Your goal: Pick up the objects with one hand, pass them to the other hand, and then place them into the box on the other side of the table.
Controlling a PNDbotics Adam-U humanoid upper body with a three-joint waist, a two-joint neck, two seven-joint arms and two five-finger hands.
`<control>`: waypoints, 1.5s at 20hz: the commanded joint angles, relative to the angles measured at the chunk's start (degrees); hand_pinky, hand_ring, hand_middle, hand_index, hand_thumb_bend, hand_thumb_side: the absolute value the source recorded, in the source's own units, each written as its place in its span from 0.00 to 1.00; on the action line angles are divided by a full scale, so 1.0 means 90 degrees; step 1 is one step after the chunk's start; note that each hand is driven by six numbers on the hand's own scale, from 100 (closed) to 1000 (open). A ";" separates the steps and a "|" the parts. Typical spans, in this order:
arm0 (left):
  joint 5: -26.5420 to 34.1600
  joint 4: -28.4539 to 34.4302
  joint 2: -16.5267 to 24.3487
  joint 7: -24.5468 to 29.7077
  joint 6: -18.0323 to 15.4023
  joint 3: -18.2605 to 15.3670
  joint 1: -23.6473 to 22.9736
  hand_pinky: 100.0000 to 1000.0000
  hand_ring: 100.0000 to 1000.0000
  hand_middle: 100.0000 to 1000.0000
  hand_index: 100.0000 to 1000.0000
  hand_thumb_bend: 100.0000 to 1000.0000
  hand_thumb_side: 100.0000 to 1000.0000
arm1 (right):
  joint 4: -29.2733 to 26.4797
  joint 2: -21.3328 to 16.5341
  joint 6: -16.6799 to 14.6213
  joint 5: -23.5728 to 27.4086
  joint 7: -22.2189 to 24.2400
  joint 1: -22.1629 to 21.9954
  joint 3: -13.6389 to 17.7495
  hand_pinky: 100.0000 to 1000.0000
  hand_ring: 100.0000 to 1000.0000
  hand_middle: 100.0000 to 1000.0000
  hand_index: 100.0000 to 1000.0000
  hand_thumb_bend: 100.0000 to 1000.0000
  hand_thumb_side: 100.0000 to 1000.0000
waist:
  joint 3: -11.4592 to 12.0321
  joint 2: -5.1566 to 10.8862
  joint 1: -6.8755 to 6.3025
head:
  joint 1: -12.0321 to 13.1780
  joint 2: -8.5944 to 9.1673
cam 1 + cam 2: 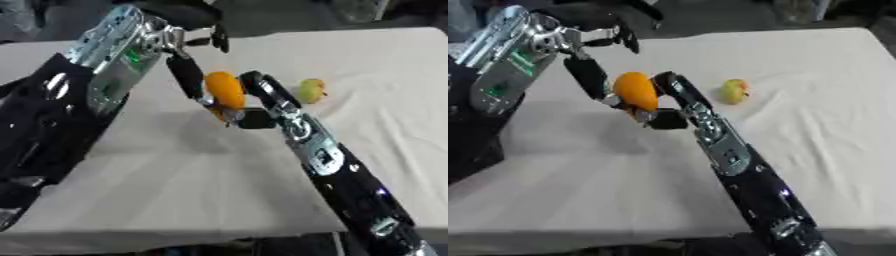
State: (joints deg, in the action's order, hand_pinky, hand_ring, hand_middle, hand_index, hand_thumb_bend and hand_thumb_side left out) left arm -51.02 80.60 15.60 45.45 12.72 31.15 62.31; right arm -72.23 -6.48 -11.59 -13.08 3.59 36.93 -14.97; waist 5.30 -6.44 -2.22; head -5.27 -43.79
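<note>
An orange oval fruit (225, 90) hangs above the white table (175, 175), caught between my two hands near the middle. My left hand (186, 75) reaches down from the upper left, its dark thumb at the fruit's left side and its fingers stretched out above, clear of it. From the lower right comes my right hand (267, 97), with fingers against the fruit's right side and the thumb bent beneath it. A small yellow-green fruit (734, 91) lies on the cloth to the right, apart from both hands. No box shows in either view.
The table's front edge (175, 235) runs along the bottom, its far edge near the top. My left arm (79, 100) covers the left part of the table. Dark floor lies beyond the far edge.
</note>
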 commanded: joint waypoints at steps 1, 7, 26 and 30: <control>-0.0071 0.0001 0.0080 0.0021 -0.0020 -0.0058 0.0069 0.91 0.85 0.77 0.81 0.59 0.21 | -0.0182 -0.0072 -0.0072 -0.0069 -0.0127 0.0099 -0.0025 0.67 0.47 0.34 0.32 0.15 0.00 | -0.0005 0.0173 -0.0079 | -0.0022 -0.0036; -0.0171 -0.0111 0.0006 -0.0010 -0.0056 -0.0026 0.0000 0.91 0.85 0.77 0.83 0.59 0.22 | -0.0170 -0.0060 -0.0202 -0.0091 -0.0159 0.0104 -0.0101 0.67 0.47 0.34 0.32 0.14 0.00 | -0.0018 0.0133 -0.0088 | 0.0005 -0.0036; -0.0204 -0.0221 -0.0163 -0.0478 0.0161 -0.0017 -0.0126 0.90 0.84 0.76 0.83 0.47 0.18 | -0.0182 -0.0066 -0.0777 -0.0107 0.0075 0.0116 -0.0236 0.67 0.46 0.34 0.32 0.16 0.00 | -0.0050 0.0054 -0.0096 | 0.0013 -0.0036; -0.0229 -0.0309 -0.0205 -0.0458 0.0126 -0.0005 -0.0130 0.90 0.84 0.76 0.82 0.47 0.17 | -0.0190 -0.0063 -0.0889 -0.0104 0.0086 0.0115 -0.0258 0.67 0.46 0.34 0.32 0.17 0.00 | -0.0053 0.0053 -0.0103 | 0.0017 -0.0036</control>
State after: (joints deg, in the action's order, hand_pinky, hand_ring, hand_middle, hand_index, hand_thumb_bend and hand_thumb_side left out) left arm -52.98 77.57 13.55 41.47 13.95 31.29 60.29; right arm -72.26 -6.51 -19.01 -14.09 4.34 36.79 -17.11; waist 4.84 -6.52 -2.38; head -5.16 -43.80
